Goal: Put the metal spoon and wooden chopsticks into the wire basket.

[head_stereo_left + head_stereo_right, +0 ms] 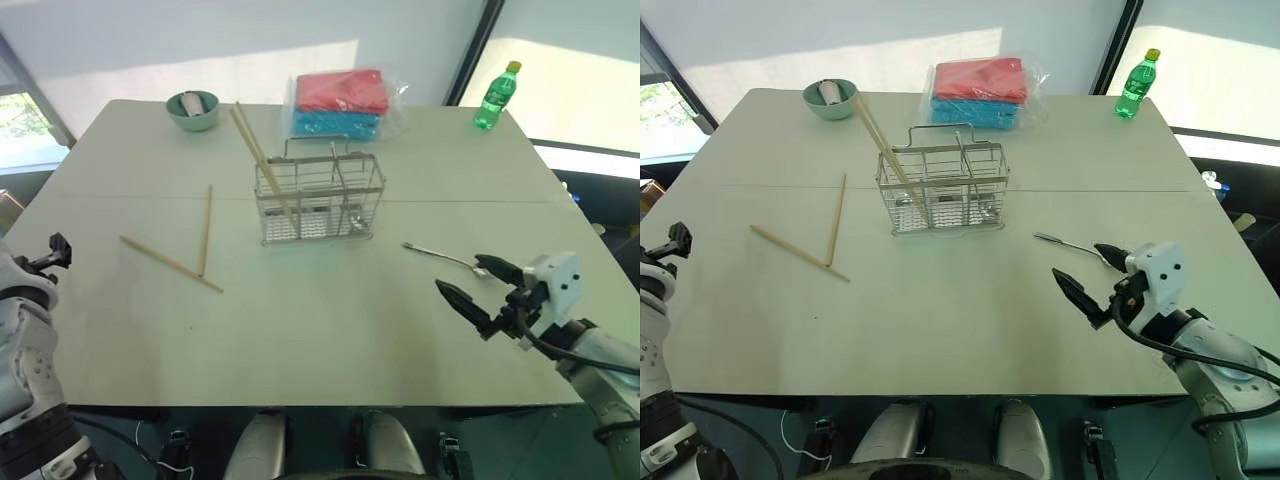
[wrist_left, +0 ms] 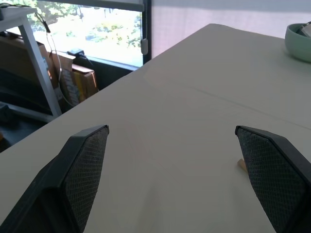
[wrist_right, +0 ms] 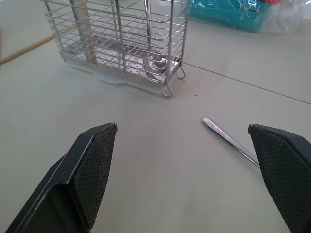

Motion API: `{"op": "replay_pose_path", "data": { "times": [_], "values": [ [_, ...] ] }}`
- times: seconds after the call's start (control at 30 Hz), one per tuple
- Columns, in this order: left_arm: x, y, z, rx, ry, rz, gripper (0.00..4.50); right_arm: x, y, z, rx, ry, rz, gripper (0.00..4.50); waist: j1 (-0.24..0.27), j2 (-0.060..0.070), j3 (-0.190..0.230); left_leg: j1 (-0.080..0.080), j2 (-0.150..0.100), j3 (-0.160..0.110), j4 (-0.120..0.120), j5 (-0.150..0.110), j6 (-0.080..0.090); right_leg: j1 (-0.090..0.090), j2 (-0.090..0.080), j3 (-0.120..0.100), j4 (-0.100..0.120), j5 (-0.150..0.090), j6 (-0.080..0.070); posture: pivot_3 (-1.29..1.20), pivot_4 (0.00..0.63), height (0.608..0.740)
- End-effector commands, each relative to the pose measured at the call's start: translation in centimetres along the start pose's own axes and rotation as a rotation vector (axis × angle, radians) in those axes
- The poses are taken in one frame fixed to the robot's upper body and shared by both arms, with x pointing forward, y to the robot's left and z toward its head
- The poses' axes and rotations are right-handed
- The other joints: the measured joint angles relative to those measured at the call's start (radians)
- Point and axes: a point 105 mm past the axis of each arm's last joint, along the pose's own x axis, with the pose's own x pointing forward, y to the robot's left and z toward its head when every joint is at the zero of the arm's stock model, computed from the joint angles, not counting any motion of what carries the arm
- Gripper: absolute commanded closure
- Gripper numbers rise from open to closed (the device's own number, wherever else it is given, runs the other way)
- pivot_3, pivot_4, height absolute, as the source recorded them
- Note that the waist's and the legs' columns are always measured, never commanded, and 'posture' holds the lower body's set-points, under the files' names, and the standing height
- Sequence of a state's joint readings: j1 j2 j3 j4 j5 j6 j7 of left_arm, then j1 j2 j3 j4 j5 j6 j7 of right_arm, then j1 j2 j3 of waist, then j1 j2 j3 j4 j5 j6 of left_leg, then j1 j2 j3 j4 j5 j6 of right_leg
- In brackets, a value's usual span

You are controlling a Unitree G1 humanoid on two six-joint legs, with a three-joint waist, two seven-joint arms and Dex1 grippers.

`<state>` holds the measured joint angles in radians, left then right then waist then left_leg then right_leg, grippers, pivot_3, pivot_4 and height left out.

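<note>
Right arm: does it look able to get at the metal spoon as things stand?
Probably yes. The metal spoon lies bare on the table just ahead of the open right gripper, with nothing between them; the wire basket stands apart.

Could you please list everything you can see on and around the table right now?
wire basket: one, silver, upright at mid-table.
wooden chopsticks in basket: two, pale tan, leaning out of its left compartment toward the bowl.
wooden chopsticks on table: two, pale tan, flat, left of the basket, meeting in a V.
metal spoon: one, silver, flat, right of the basket.
bowl: one, green, far left of the table, something pale inside.
folded cloths in clear wrap: red over blue, behind the basket.
bottle: one, green, yellow cap, far right corner.
left gripper: black, open, over the left edge.
right gripper: black, open, beside the spoon's bowl end.
</note>
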<state>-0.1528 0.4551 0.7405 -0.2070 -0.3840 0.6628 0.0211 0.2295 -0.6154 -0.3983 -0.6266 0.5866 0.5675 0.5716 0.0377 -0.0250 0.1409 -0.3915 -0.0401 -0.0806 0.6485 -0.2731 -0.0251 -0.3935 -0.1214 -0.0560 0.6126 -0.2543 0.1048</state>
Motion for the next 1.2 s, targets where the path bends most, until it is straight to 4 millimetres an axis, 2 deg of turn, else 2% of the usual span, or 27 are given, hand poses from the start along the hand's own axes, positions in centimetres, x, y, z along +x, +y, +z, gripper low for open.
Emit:
{"op": "replay_pose_path", "data": {
  "times": [0.03,0.5,0.67,0.77,0.87,1.07,1.2],
  "values": [
    [-0.3,0.3,2.0,0.012,-0.062,-0.002,0.10,-0.3,-0.1,1.0,-0.036,-0.026,0.012,0.00,0.002,0.000,0.000,0.000,0.000,0.000,0.000,0.000,0.000,0.000,0.000,0.000,0.000,0.000,0.000,0.00,0.150,0.667],
    [-0.4,-0.9,2.6,0.038,-0.080,-0.051,0.10,-1.4,-1.1,-0.9,-0.039,-0.031,0.007,0.00,0.003,0.000,0.000,0.000,0.000,0.000,0.000,0.000,0.000,0.001,0.000,0.000,0.000,0.000,0.000,0.00,0.150,0.667],
    [-0.6,-2.4,2.7,0.074,-0.088,-0.111,0.10,-1.5,-2.1,-1.6,-0.067,-0.038,-0.001,0.00,0.003,0.000,0.000,0.000,0.000,0.000,0.000,0.000,0.000,0.001,0.000,0.000,0.000,0.000,0.000,0.00,0.150,0.667],
    [-1.1,-4.6,3.1,0.073,-0.095,-0.222,0.10,-1.2,-3.0,-1.6,-0.108,-0.038,0.002,0.00,0.002,0.000,0.000,0.000,0.000,0.000,0.000,0.000,0.000,0.001,0.000,0.000,0.000,0.000,0.000,0.00,0.150,0.667],
    [-2.5,-8.2,3.5,0.109,-0.085,-0.445,0.10,-0.3,-3.9,-1.3,-0.180,-0.018,0.017,0.00,0.001,0.001,0.001,0.001,0.000,0.001,0.000,0.000,0.000,0.001,0.000,0.000,0.000,0.000,0.000,0.00,0.150,0.667],
    [-6.5,-13.4,3.7,0.248,-0.045,-0.889,0.10,2.4,-4.9,-0.2,-0.309,0.007,0.135,0.00,-0.001,0.004,0.002,0.001,0.001,0.002,0.000,0.000,0.000,0.000,0.001,0.000,0.000,0.000,-0.001,0.00,0.150,0.667],
    [-9.6,-16.0,3.5,0.373,0.014,-1.204,0.10,5.0,-5.3,0.0,-0.383,0.066,0.248,0.00,-0.001,0.005,0.002,0.000,0.001,0.002,0.000,0.000,0.001,0.000,0.001,0.000,0.000,0.000,-0.001,0.00,0.150,0.667]
  ]
}}
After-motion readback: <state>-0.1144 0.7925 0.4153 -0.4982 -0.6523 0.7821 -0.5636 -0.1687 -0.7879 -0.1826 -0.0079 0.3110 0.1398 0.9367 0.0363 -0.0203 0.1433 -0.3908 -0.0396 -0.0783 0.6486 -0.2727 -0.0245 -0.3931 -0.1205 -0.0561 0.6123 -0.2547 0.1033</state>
